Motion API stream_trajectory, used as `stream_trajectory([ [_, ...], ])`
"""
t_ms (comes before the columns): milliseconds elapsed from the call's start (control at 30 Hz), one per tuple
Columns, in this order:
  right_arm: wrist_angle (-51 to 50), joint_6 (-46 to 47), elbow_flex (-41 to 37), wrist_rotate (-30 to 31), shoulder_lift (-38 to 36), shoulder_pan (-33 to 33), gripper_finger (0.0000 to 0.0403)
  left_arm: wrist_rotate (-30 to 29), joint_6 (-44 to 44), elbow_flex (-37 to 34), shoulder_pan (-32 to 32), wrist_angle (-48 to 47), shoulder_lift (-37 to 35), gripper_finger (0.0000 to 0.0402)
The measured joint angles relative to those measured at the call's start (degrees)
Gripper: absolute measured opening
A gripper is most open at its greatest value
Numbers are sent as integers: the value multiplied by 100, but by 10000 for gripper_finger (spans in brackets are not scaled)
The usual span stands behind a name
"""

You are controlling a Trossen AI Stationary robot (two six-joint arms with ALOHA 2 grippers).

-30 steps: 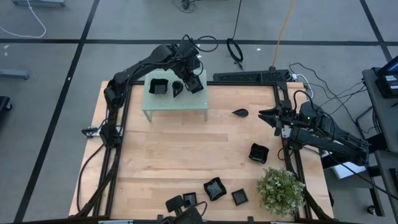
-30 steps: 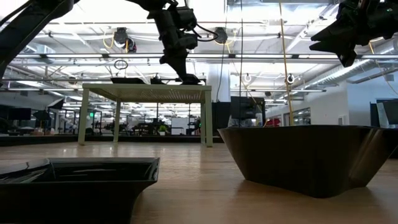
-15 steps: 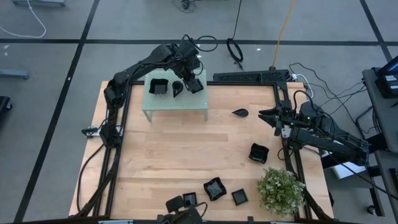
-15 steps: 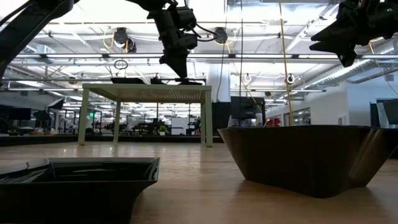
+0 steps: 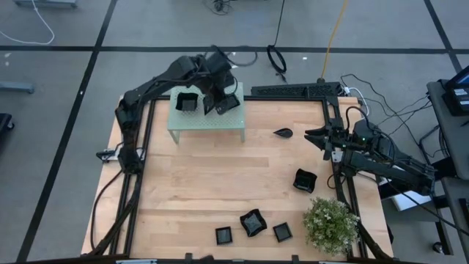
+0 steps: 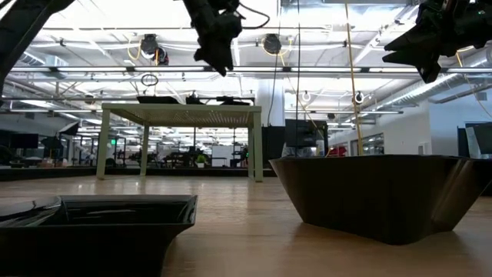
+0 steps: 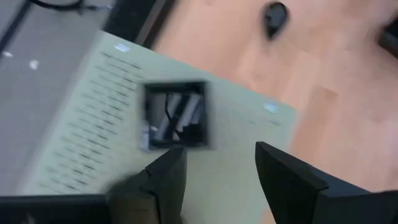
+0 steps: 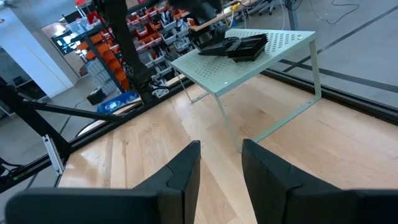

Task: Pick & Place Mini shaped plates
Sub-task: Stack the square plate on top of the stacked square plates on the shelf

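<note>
Three small black plates are seen on the green perforated platform (image 5: 207, 121) at the far edge of the tabletop (image 5: 212, 183): a square plate (image 5: 186, 102) near the platform's left edge, a teardrop plate partly hidden under the arm, and another square plate (image 7: 176, 116) near its right edge. The left gripper (image 7: 214, 180) is held above that right-hand plate, fingers spread and nothing between them. A leaf-shaped plate (image 5: 283, 133) lies toward the far right corner, its long axis running left to right and its tip pointing left. A wavy-rimmed plate (image 5: 304, 180) sits by the right edge, three more along the near edge. The right gripper (image 8: 221, 165) is held over the right edge, fingers parted and empty.
</note>
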Motion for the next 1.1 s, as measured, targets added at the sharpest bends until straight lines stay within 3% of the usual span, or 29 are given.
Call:
stream_trajectory([
  [233,1,0,0,1,0,0,105,-34,-373,-2,-941,-557,-8,183],
  [467,0,0,0,0,0,1,105,-621,-1076,-2,-1980,-597,26,188],
  [667,2,0,0,0,0,0,105,-1234,-2461,-2,-2838,-718,26,199],
  [1000,2,0,0,2,0,2,105,-1746,-5006,-23,-4422,-696,204,200],
  [1100,0,1,0,0,3,2,105,-1872,-5387,-227,-4878,-772,305,200],
])
